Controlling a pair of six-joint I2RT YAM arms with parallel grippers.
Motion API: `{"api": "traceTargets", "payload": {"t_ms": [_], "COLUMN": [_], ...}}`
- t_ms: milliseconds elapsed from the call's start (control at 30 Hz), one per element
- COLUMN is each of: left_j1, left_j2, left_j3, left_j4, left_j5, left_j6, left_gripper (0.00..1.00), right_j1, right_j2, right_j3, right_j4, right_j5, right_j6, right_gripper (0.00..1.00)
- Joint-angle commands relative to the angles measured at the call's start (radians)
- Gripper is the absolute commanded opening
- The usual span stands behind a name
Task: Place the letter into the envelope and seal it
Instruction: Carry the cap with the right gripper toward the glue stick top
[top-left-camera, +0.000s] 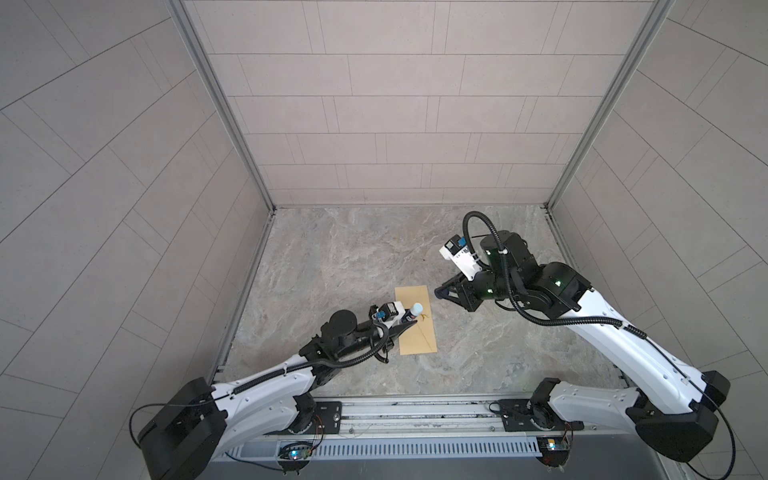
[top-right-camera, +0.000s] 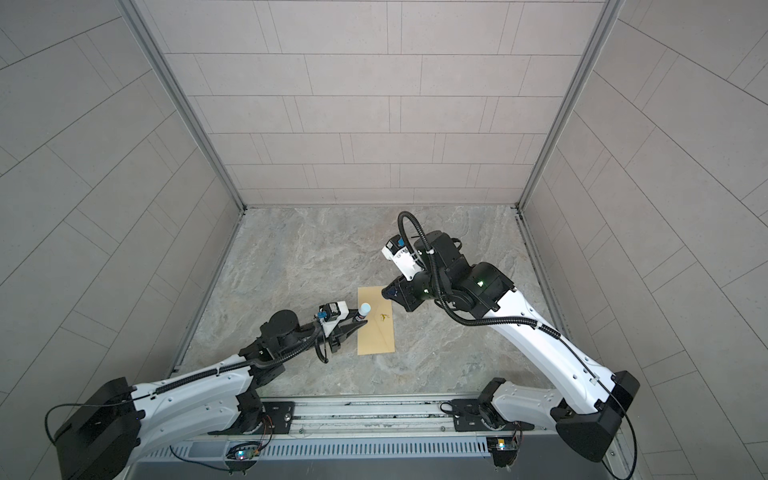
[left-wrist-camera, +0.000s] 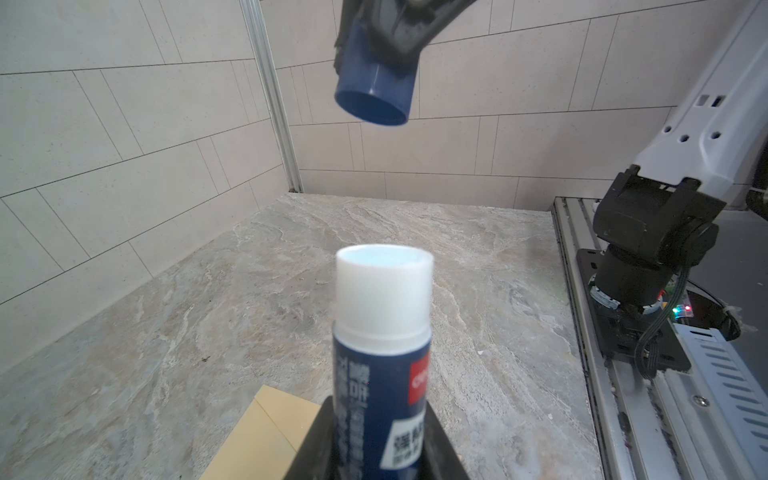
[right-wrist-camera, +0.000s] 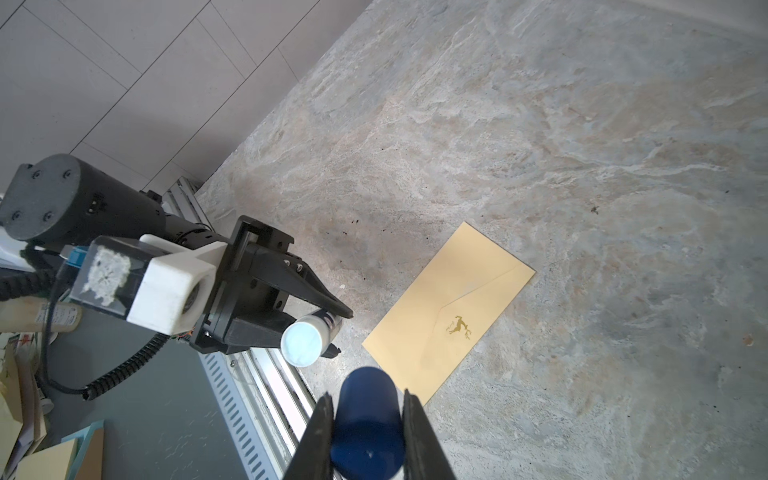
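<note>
On my left side, my left gripper (right-wrist-camera: 338, 332) is clamped around the barrel of a glue stick (left-wrist-camera: 382, 332). It holds the stick above the envelope's left long edge, white glue end up and bare.

The envelope (top-left-camera: 419, 336) is my landmark. It lies flat on the table (top-left-camera: 353, 257), in both top views with its long side running away from my base rail. Its flap (right-wrist-camera: 478, 286) is folded down, and the point of the flap ends just beside a small gold deer emblem (right-wrist-camera: 459, 328). I see no letter anywhere around the envelope, so I judge it is already inside. The pictures cannot confirm that, because the paper hides whatever it holds.

To the right of the envelope, near its far right corner, my right gripper (right-wrist-camera: 368, 415) pinches the dark blue cap (left-wrist-camera: 374, 95) between both fingers. The cap's open mouth faces the stick's tip, with clear air between the two.

By my reckoning the inserting is done and the sealing is unfinished. I cannot tell from here whether the flap has taken any glue. If it has, I need to marry cap and stick, set them down clear of the envelope and press the flap. If not, the flap must be lifted and glued first.
</note>
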Motion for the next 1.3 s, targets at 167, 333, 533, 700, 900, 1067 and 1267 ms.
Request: {"api": "traceTargets", "payload": {"t_ms": [167, 333, 533, 700, 900, 1067, 1267], "left_j1": [-0.007, -0.009, -0.008, -0.008, -0.009, -0.010, -0.010], "left_j2": [0.016, 0.015, 0.010, 0.010, 0.011, 0.010, 0.010], "left_j3": [0.007, 0.006, 0.006, 0.005, 0.003, 0.002, 0.003], "left_j4": [0.061, 0.062, 0.064, 0.065, 0.065, 0.065, 0.066], "left_j5": [0.038, 0.037, 0.038, 0.039, 0.039, 0.039, 0.040], "left_j6": [0.026, 0.026, 0.024, 0.023, 0.021, 0.021, 0.020], "left_gripper": [0.00, 0.00, 0.00, 0.00, 0.00, 0.00, 0.00], "right_j1": [0.040, 0.058, 0.076, 0.089, 0.099, 0.103, 0.106], "right_j2": [0.012, 0.030, 0.049, 0.058, 0.073, 0.082, 0.086], "right_j3": [-0.007, -0.006, -0.006, -0.010, -0.009, -0.009, -0.011], "right_j4": [-0.032, -0.026, -0.017, 0.000, 0.011, 0.017, 0.030], "right_j5": [-0.021, -0.021, -0.019, -0.019, -0.019, -0.016, -0.019], "right_j6": [-0.033, -0.034, -0.031, -0.025, -0.022, -0.022, -0.016], "right_gripper": [0.14, 0.14, 0.13, 0.12, 0.11, 0.11, 0.11]}}
